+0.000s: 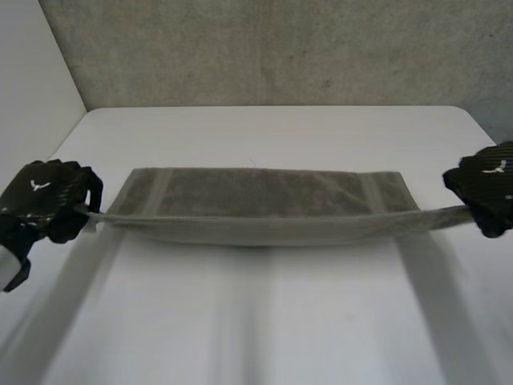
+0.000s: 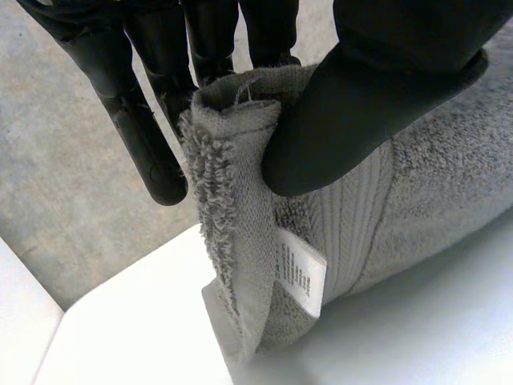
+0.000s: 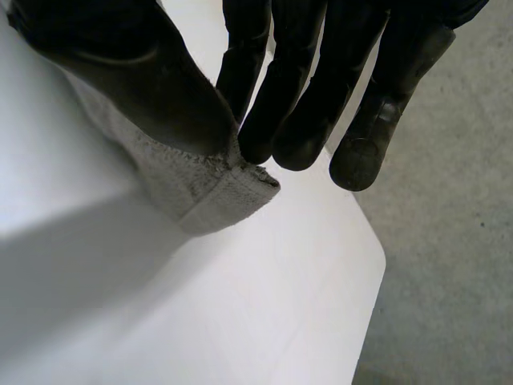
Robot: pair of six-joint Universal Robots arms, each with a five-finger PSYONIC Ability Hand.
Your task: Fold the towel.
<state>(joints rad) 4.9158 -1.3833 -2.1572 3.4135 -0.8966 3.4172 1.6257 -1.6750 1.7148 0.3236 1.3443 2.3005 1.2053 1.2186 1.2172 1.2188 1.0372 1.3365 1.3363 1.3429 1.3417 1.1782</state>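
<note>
From the head view, a grey towel is stretching crosswise over the middle of the white counter. The left hand is gripping its left end and the right hand its right end. The near edge is running from one hand to the other and sagging a little in the middle. The rest of the cloth is reaching away toward the far side of the counter, with a paler stripe near each end. A grey wall is rising behind the counter.

In the left wrist view, the left hand is pinching a bunched corner of the towel between its thumb and its fingers. The cloth is hanging down from the pinch over the counter, and a small white label is showing on it just below the thumb.

In the right wrist view, the right hand is pressing its thumb on a corner of the towel. Its fingers are closing in behind, clamping the cloth above the counter.
</note>
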